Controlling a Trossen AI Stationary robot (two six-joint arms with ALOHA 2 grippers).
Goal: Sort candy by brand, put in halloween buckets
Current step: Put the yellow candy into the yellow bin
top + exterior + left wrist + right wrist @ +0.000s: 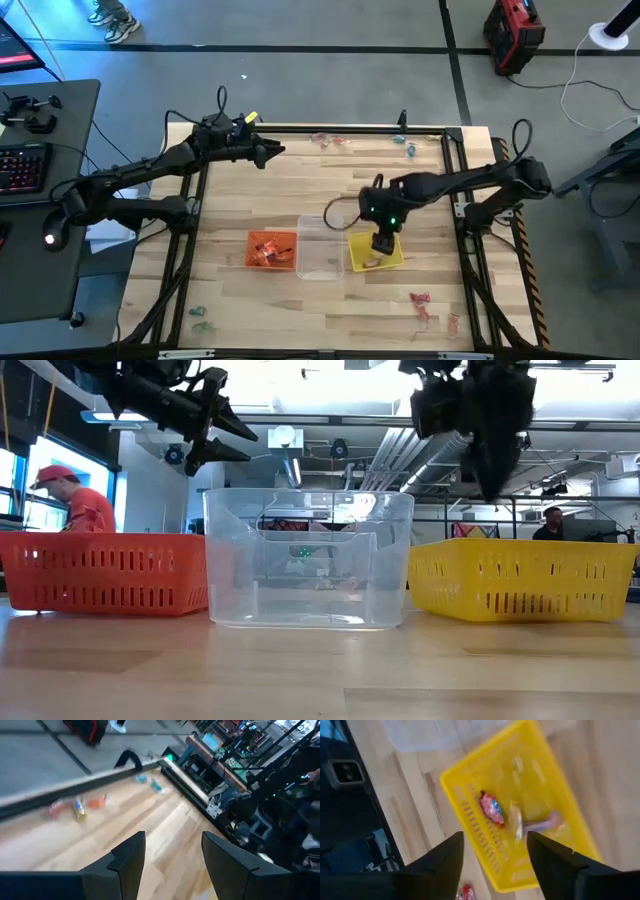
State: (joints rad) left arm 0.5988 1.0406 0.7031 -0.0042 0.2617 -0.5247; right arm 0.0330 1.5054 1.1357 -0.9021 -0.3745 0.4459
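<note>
Hovering spread wide and empty over the yellow bucket [376, 252], right gripper [384, 243]; pink candy [491, 808] already inside. Left gripper [268, 153] parted, far-left above the tabletop [300, 190]. Risks clipping the yellow rim on lifting, or mixing brands in the orange bucket [271, 250].

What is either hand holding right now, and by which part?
Nothing. The right hand is open and empty over the yellow bucket; the left hand is open and empty above the table's far side.
</note>
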